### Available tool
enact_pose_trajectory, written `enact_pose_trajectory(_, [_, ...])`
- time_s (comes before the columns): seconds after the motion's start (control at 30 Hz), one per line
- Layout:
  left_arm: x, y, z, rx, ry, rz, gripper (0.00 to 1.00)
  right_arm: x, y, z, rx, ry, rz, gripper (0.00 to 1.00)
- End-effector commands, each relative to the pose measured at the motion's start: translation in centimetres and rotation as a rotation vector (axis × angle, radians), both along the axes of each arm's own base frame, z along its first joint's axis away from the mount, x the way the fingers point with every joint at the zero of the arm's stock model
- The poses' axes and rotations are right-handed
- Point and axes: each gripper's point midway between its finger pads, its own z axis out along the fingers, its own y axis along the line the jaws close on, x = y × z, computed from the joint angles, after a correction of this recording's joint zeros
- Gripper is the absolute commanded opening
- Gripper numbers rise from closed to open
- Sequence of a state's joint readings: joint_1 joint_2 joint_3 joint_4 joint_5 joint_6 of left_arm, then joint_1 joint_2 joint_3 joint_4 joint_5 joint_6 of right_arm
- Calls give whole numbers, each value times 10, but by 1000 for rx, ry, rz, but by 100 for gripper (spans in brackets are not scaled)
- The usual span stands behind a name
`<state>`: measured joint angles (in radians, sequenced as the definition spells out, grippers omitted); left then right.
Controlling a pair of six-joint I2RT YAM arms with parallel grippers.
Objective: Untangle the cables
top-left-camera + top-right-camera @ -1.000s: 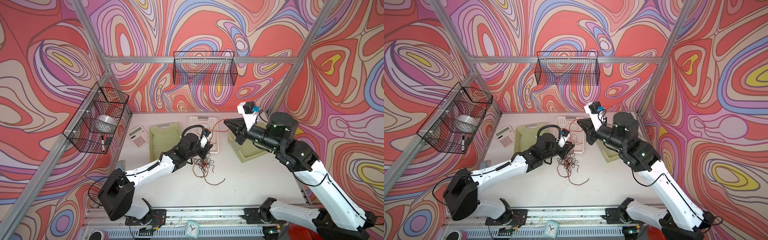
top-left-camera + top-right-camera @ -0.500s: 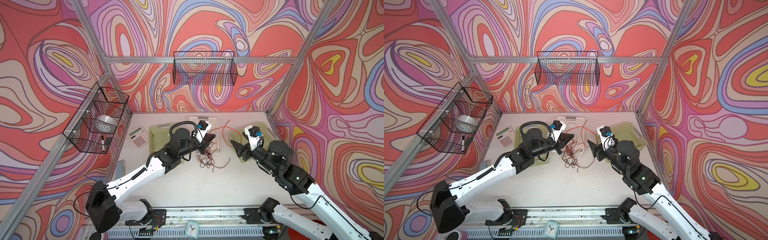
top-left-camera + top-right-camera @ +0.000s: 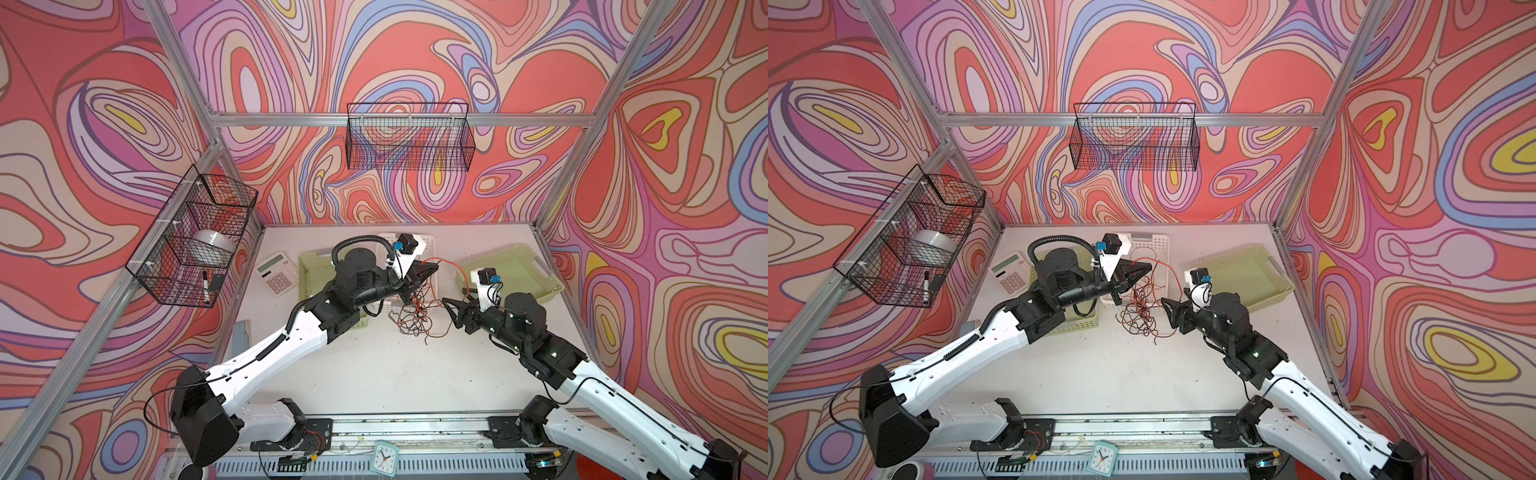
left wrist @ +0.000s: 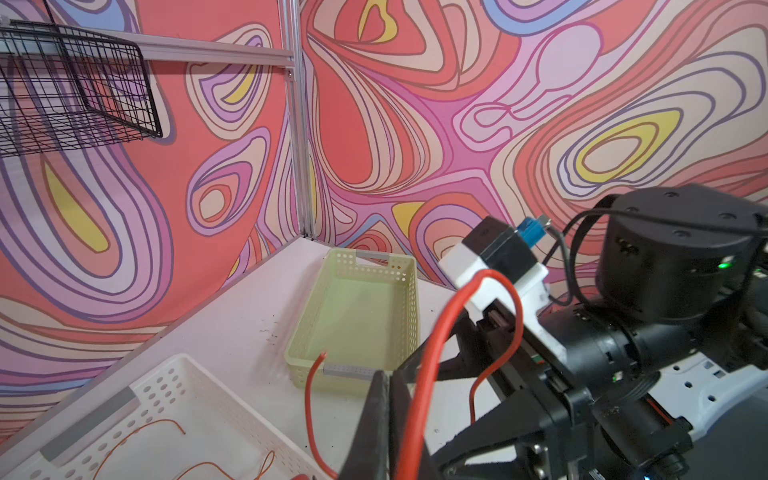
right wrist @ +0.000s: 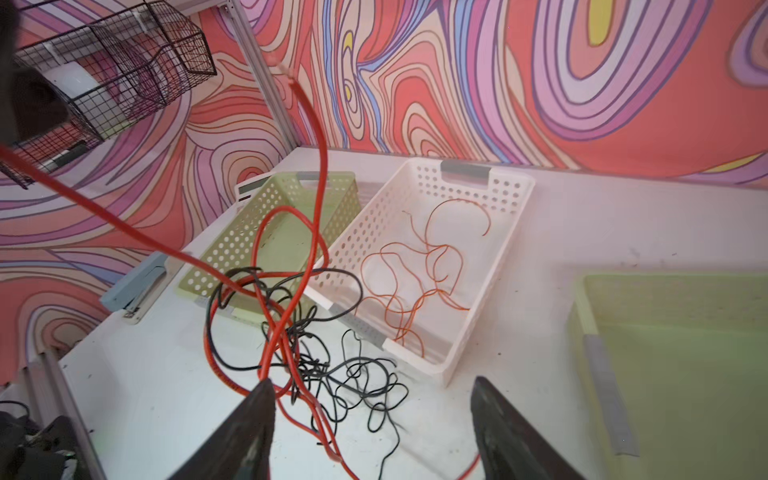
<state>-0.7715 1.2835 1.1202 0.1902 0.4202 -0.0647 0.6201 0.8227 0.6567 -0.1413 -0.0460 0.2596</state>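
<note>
A white perforated plastic basket sits beyond the right gripper, with thin orange wires inside. Between both grippers, the tangle of red and black cables droops from the raised left gripper onto the table. Left's clamped on a thick red cable. Right's jaws gape wide, empty, just beside the knot. The danger: a careless pull could cinch the loops tighter or drag the whole clump.

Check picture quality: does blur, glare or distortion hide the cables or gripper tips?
In both top views: even light, soft shadows, wide-angle splay of the frame posts; cables thin but sharp. Left wrist view: left gripper and a red cable near the lens, soft. Right wrist view: right gripper fingers dark, soft; white basket washed out; no glare.
</note>
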Motion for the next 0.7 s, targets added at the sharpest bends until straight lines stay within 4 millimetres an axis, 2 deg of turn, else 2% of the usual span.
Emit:
enact_pose_trajectory(0.0, [-6,2,18,-31,-16,-25,0,-4,16,10,135,25,63,76])
enact_pose_trajectory(0.07, [-9,4,20,-34,-26,-38,0,-6,21,5,147,49,87,76])
enact_pose_trajectory(0.13, [-12,7,23,-42,-35,-48,0,-5,17,-3,136,71,62,76])
enact_pose_trajectory(0.33, [-8,26,35,-57,-36,-13,0,1,-27,-45,-1,117,-148,78])
enact_pose_trajectory(0.6, [-12,46,53,-50,-89,35,0,-6,-66,-65,-49,107,-296,78])
enact_pose_trajectory(0.67, [-14,46,56,-58,-89,19,0,-7,-65,-68,-51,118,-291,78])
